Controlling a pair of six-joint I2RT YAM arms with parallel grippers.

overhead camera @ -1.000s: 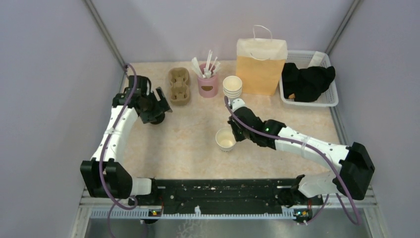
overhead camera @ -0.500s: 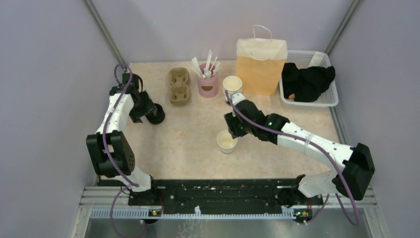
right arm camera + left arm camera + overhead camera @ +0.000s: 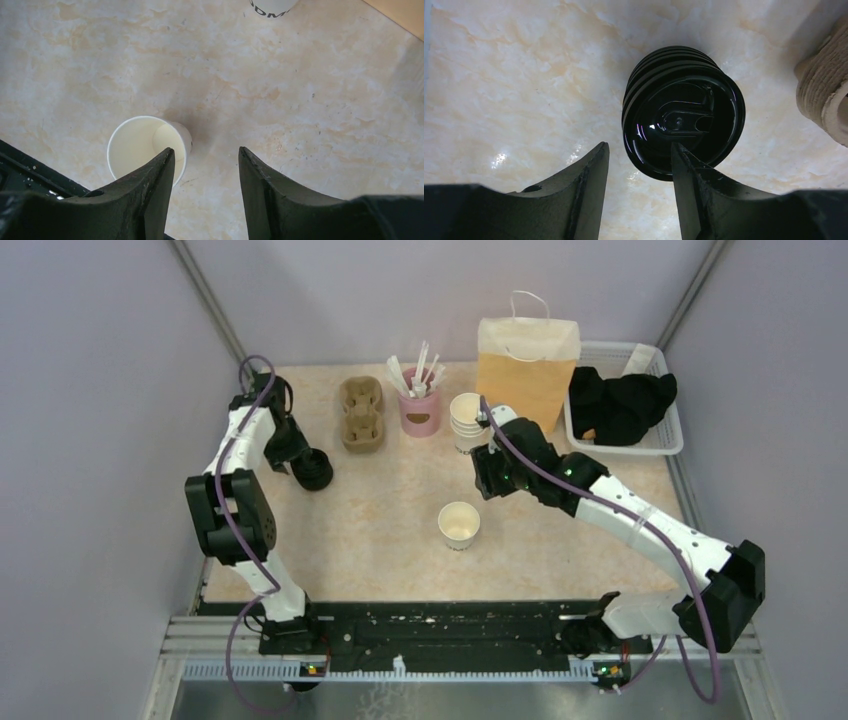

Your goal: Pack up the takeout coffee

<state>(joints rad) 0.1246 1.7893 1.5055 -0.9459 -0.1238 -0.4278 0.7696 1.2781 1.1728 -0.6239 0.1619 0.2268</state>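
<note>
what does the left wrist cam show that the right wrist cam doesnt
Only the left wrist view: a stack of round black plastic lids, with the brown moulded-pulp cup carrier at the right edge.

Only the right wrist view: a lidless white paper cup, upright and empty, a lettered white cup base at the top edge, and a corner of the tan paper bag.

Both: the beige marbled tabletop, and each arm's own dark fingers standing apart, on the left gripper and the right gripper.
</note>
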